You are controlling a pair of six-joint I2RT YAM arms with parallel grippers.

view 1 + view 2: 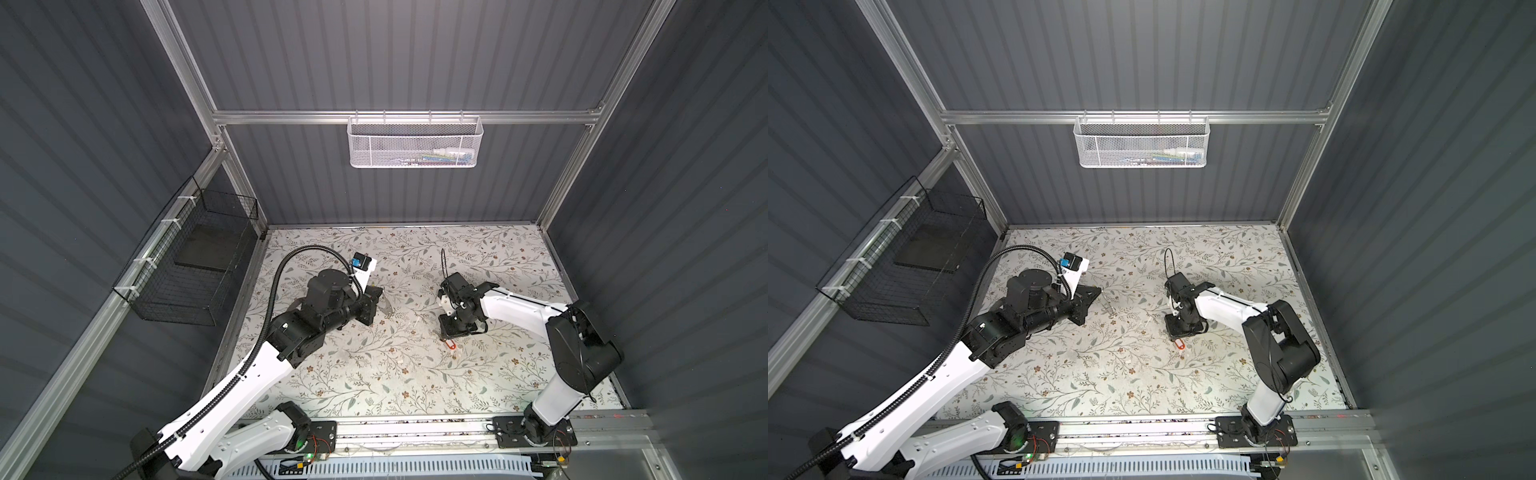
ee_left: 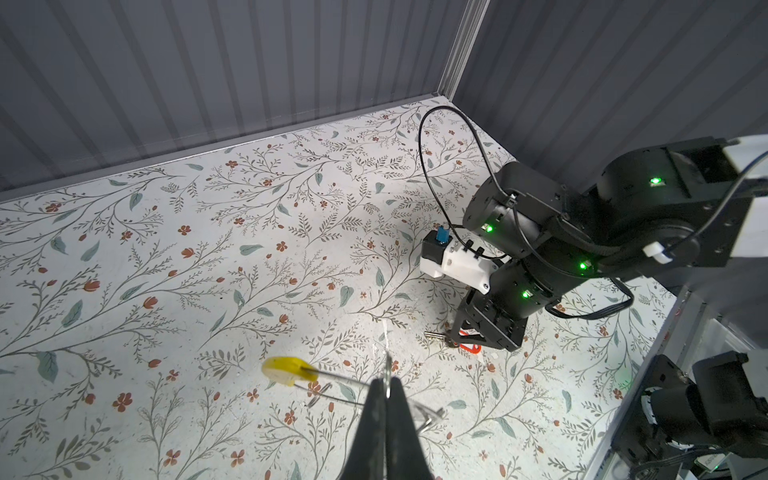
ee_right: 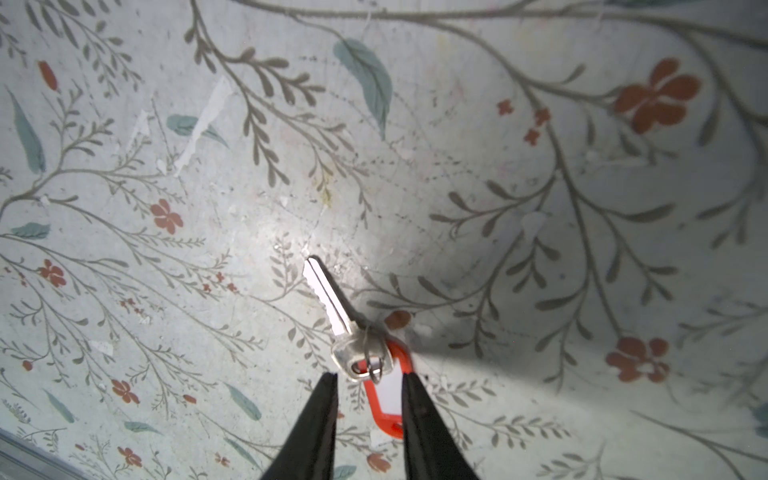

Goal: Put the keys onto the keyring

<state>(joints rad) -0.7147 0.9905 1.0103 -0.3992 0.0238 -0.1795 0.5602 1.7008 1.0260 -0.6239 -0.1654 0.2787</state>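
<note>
The floral table [image 1: 374,374] is walled by corrugated grey panels at the back and on both sides, and a metal rail [image 1: 415,428] carrying the two arm bases runs along its front edge. The middle and front of the surface lie bare, so there is wide open room between the arms. The keys [image 3: 359,357] lie flat right of centre, well apart from every wall. They show in both top views as a red speck [image 1: 451,344] just in front of the right arm's wrist. I count one silvery key, one red tag and one small split ring joining them. The right gripper [image 3: 370,380] is down over them, its jaws narrowly apart with the key's head and the tag between. I cannot tell whether they already pinch. The left gripper [image 2: 386,386], left of centre, is clamped together on the thin wire of the single keyring [image 2: 291,370], whose yellow part juts out to one side. There are two baskets: a white mesh one [image 1: 415,141] on the back rail and a black wire one [image 1: 191,266] on the left wall.
</note>
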